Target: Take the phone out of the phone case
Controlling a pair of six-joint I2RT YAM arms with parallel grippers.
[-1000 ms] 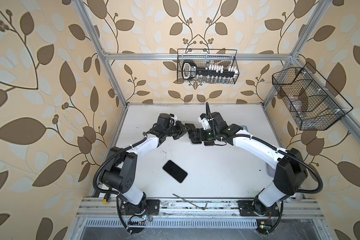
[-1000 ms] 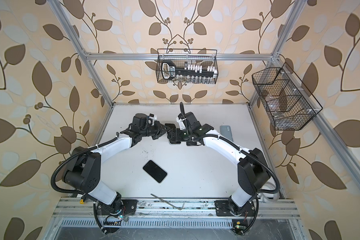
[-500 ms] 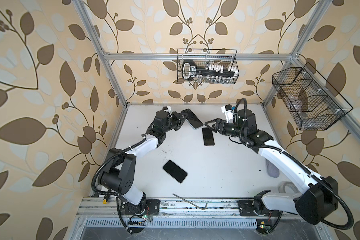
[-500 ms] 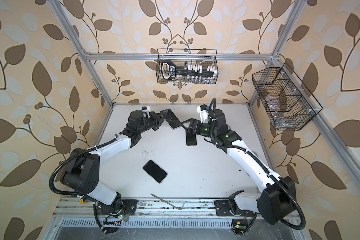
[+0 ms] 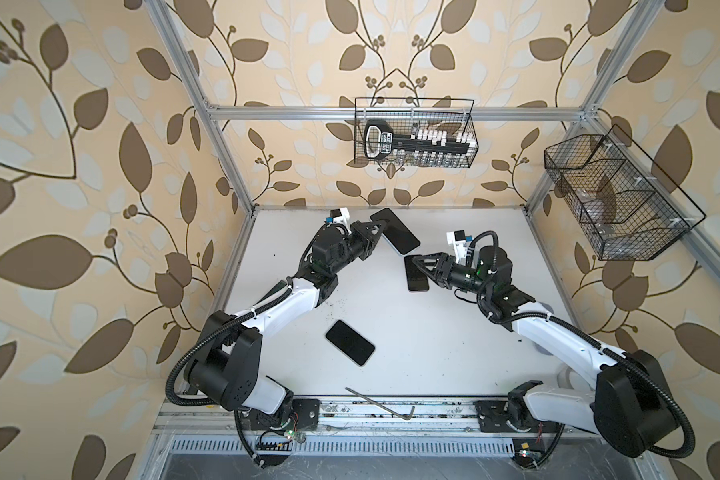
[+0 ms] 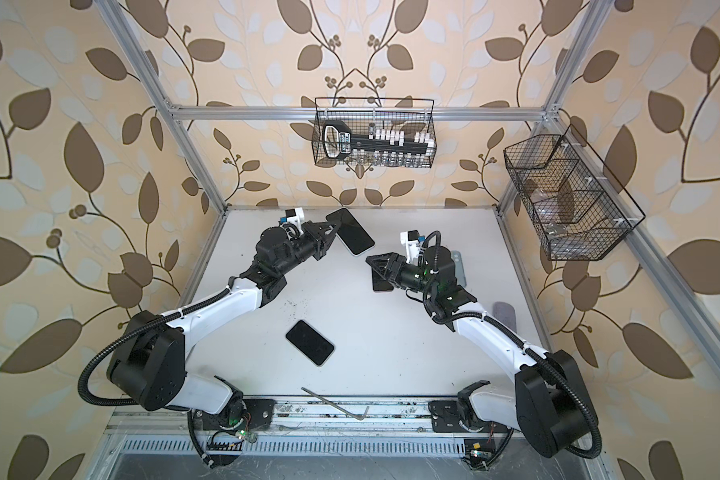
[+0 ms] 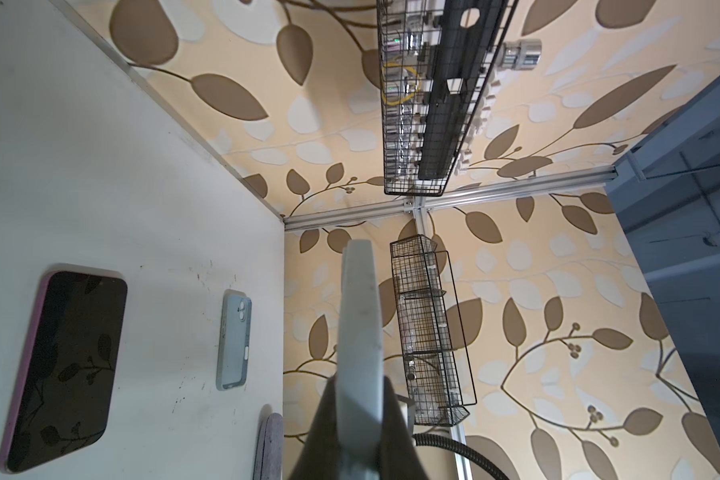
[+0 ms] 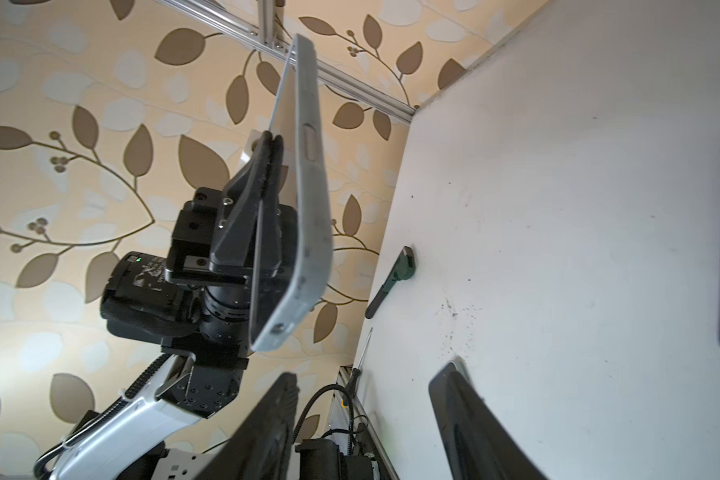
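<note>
L gripper (image 5: pixel 382 227) clamped on the lip of the phone case (image 5: pixel 396 232), held tilted, up off the table (image 5: pixel 433 332), just beyond another black phone on the table toward the back wall. R gripper (image 5: pixel 420 269) jaws parted, nothing between, tips over that other phone (image 5: pixel 416 284); contact unclear. Phone still in the case. 2nd black phone (image 5: pixel 350 343) well nearer the front than the phone.

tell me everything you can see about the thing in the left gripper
The phone case, with the phone still in it, is a thin slab, pale grey on its rim with a raised side button, dark and glossy on the face shown in both top views. The left gripper is shut on one long side, holding it tilted above the table, touching nothing else.
</note>
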